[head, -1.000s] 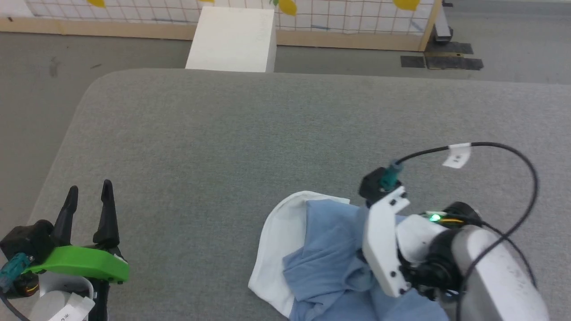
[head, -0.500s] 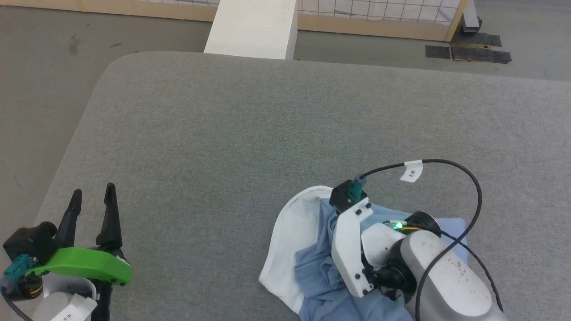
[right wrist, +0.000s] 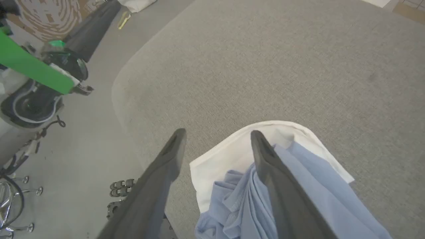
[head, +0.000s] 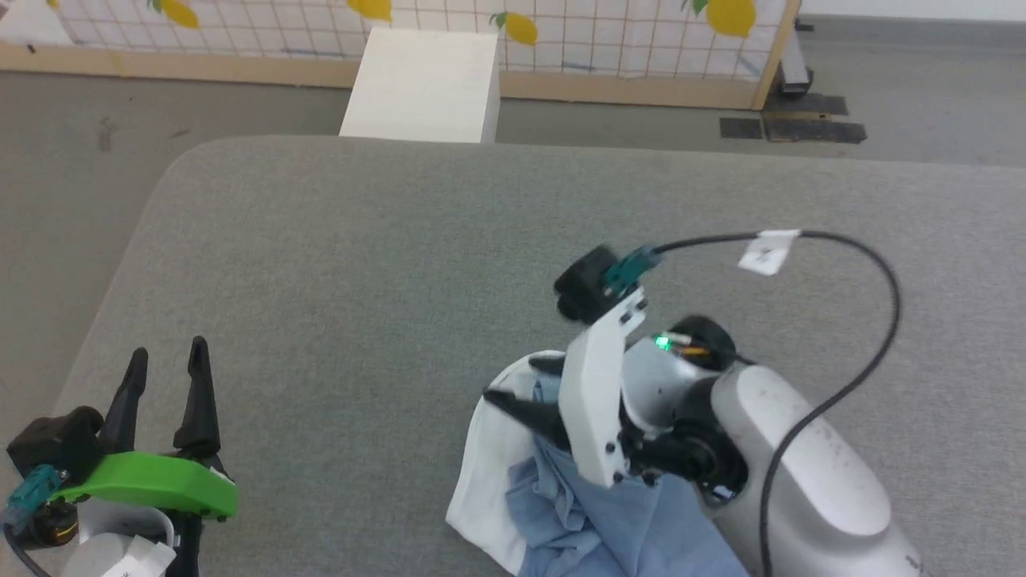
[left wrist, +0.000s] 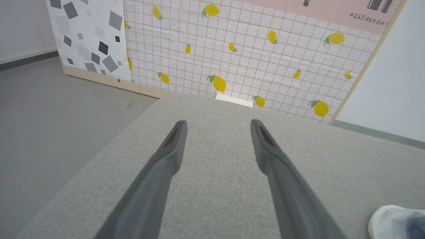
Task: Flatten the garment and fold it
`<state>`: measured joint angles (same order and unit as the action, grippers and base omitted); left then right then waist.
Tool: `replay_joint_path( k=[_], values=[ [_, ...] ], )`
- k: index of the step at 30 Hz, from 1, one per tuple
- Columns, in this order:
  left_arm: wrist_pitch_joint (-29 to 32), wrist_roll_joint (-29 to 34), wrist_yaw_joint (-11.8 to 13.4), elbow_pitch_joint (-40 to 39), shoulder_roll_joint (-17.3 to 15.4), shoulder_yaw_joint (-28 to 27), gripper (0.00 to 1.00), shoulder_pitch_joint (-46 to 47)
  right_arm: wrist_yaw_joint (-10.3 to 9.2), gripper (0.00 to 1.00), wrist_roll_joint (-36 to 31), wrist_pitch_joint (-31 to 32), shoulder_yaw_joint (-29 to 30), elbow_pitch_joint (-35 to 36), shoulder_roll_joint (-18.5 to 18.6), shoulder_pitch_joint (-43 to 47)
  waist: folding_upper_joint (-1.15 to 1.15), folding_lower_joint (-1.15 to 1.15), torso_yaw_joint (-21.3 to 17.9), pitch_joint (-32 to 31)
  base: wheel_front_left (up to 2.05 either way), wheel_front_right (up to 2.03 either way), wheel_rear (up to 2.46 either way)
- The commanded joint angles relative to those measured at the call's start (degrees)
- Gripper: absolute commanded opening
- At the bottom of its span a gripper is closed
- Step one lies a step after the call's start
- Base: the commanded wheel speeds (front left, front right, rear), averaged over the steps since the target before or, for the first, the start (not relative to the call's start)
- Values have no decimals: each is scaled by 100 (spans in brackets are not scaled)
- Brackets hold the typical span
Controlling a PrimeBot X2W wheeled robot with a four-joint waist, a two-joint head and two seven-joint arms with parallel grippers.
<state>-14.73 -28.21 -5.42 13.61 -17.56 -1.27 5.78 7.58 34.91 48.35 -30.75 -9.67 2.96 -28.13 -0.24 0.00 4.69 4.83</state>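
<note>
The garment lies bunched at the near edge of the grey padded table, light blue with a white fabric piece along its left side. My right gripper hovers well above its white end, open, with nothing between the fingers. In the right wrist view the right gripper stands above the garment, one finger over the blue folds, the other over bare table. My left gripper rests open at the lower left, apart from the cloth. In the left wrist view the left gripper points over bare table, with the garment at the bottom right corner.
A white box stands on the floor beyond the table's far edge, before a lemon-patterned grid wall. A black cable with a white tag loops over my right wrist. Wheeled bases stand on the floor left of the table.
My right gripper has opened, let go of the garment and risen off it. The head camera has shifted. The left gripper has kept its place.
</note>
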Motion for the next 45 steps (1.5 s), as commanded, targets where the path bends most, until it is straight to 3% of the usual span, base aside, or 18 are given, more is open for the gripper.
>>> replay_joint_path(
  k=[1,8,14,20,24,31,45],
  values=[
    [-25,30,29,-39,30,6,100,-87,-9,100,47,-182,93,160,-6,-111,24,0,-151,-165,0,0,0],
    [-26,139,138,-242,65,40,100,-167,-9,100,-258,-1707,977,1045,344,-93,24,0,-384,-404,0,0,0],
    [-26,234,216,-386,115,58,100,-266,-9,100,-636,-3281,1959,1358,672,319,24,0,-553,-536,0,0,0],
    [-26,333,269,-459,161,118,100,-354,-9,100,-1109,-4789,2980,1375,664,962,24,0,-644,-617,0,0,0],
    [-27,437,308,-524,188,175,100,-395,-9,100,-1477,-5416,3489,1306,634,1442,24,0,-654,-653,0,0,0],
    [-23,535,302,-510,204,309,100,-387,-9,100,-1841,-5813,3998,1041,505,2316,24,0,-582,-657,0,0,0],
    [44,659,301,-195,94,487,100,-372,-9,100,-2022,-5863,3790,272,400,2978,24,0,-460,-598,0,0,0]
  ],
)
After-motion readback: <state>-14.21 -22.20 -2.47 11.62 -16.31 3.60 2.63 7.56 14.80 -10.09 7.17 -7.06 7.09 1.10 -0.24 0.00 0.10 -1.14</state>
